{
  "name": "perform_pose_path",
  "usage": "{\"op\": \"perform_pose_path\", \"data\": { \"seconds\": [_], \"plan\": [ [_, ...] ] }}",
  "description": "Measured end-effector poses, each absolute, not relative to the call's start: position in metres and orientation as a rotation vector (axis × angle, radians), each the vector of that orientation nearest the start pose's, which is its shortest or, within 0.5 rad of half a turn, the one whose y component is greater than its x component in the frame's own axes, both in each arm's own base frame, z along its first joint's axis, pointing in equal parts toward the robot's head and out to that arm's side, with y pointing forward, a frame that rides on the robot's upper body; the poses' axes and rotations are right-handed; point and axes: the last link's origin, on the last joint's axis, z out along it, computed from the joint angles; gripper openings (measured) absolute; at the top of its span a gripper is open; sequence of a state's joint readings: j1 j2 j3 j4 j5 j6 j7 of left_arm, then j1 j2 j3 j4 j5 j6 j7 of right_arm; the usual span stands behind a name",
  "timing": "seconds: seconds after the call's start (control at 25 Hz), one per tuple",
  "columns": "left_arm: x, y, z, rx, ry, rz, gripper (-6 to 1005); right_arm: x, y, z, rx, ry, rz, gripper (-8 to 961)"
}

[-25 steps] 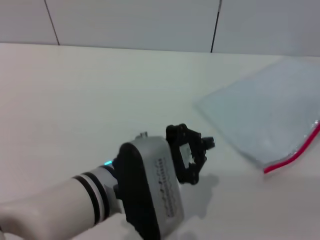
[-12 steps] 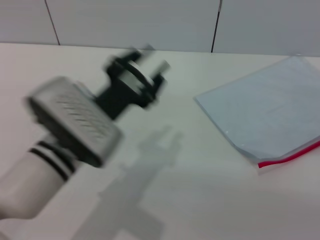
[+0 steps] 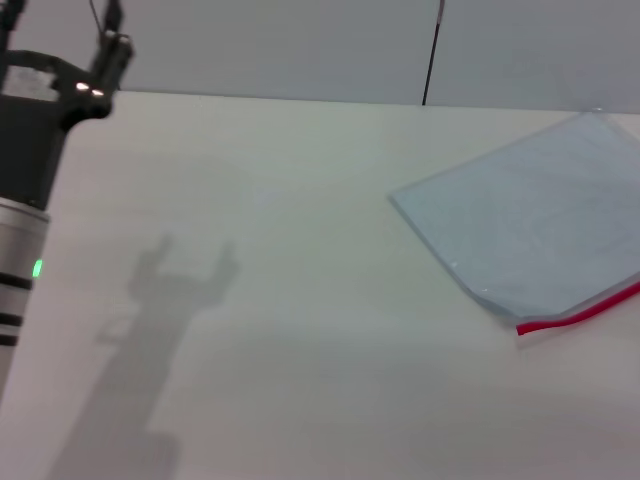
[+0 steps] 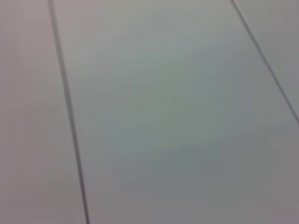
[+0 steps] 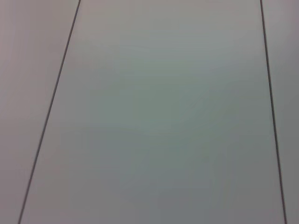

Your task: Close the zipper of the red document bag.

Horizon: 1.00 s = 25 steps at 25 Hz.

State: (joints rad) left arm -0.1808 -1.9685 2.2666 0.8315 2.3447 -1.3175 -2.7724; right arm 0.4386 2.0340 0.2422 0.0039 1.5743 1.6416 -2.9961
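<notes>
Left gripper [image 3: 62, 25] raised far left; red document bag [image 3: 530, 225] lies flat.

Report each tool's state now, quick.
Left tool: raised at the table's far left, open, holding nothing.
Right tool: not in view.

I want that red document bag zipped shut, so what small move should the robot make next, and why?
Probably bring the left gripper down and across the table toward the red document bag. It is raised at the far left with nothing in it, fingers apart, well away from the bag. The zipper shows only partly along the near edge, slider unseen, and the right gripper is out of view.
</notes>
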Motion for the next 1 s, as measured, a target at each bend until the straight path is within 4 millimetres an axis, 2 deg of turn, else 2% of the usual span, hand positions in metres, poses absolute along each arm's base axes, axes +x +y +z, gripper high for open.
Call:
{"op": "perform_pose_path", "data": {
  "seconds": [0.04,0.16,0.32,1.0],
  "plan": [
    [-0.244,0.303,0.031,-1.367,-0.094,-0.879,807,0.323,0.306,0.065,-1.361,0.157,0.858,854],
    [-0.257,0.305,0.033,-1.332,-0.147,-0.931,808,0.32,0.306,0.061,-1.359,0.178,0.883,882],
    [-0.265,0.31,0.031,-1.322,-0.181,-0.938,810,0.32,0.305,0.058,-1.364,0.194,0.895,892],
    [-0.266,0.312,0.026,-1.327,-0.191,-0.932,804,0.32,0.307,0.052,-1.383,0.229,0.894,892]
  ]
}}
